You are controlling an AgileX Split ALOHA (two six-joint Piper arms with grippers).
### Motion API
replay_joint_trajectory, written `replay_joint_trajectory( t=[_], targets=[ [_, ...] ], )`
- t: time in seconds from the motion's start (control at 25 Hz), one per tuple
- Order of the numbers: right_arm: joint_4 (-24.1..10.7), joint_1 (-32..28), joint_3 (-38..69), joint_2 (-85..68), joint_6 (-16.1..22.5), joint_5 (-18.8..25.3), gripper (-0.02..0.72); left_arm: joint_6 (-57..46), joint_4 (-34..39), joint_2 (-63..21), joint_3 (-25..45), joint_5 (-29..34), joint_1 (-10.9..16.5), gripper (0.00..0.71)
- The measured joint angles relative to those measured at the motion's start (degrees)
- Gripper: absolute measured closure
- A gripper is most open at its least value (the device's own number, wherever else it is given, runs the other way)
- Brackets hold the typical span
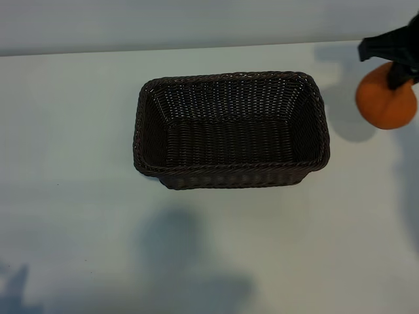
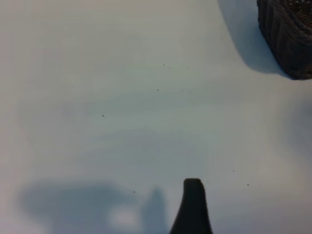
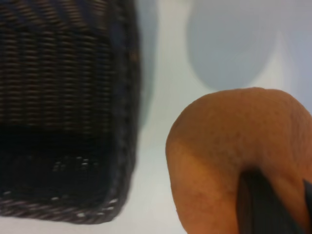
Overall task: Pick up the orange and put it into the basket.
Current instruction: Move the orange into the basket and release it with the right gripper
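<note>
Seen from above, the basket (image 1: 232, 129) sits at frame centre, long axis left to right, bare table (image 1: 78, 216) all around. At the upper right edge, the right gripper (image 1: 397, 65) clamps the orange (image 1: 385, 98), lifted clear of the basket rim. The right wrist view alone shows the dimpled skin. The left gripper (image 2: 193, 207) is spread wide over bare table.

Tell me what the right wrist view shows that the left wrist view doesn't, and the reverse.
Only the right wrist view shows the orange, lifted above its shadow on the table and clamped in the right gripper, beside the basket with its empty inside visible. Only the left wrist view shows a left gripper fingertip over bare table, holding nothing. Both show the basket's outer wall and the white table.
</note>
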Motion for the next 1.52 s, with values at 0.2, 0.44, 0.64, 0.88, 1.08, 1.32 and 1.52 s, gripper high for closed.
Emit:
replay_joint_trajectory(
  t=[0.2,0.44,0.64,0.88,1.08,1.32,1.52],
  targets=[
    [0.1,7.4,-3.7,2.2,1.0,0.0,0.611,-0.1,0.0,0.0,0.0,0.0,0.0,0.116],
    [0.2,15.1,-9.6,8.3,1.1,0.5,0.611,-0.1,0.0,0.0,0.0,0.0,0.0,0.116],
    [0.2,17.5,-13.3,13.1,1.2,0.6,0.612,-0.1,0.0,0.0,0.0,0.0,0.0,0.116],
    [0.0,17.5,-14.7,17.4,1.1,-0.9,0.612,-0.1,0.0,0.0,0.0,0.0,0.0,0.116],
    [0.1,17.5,-14.8,22.3,1.0,-2.6,0.612,-0.1,0.0,0.0,0.0,0.0,0.0,0.116],
    [0.1,17.5,-14.8,28.8,0.7,-3.5,0.612,-0.1,0.0,0.0,0.0,0.0,0.0,0.116],
    [0.1,17.5,-15.1,29.6,0.7,-3.7,0.612,-0.1,0.0,0.0,0.0,0.0,0.0,0.116]
  ],
)
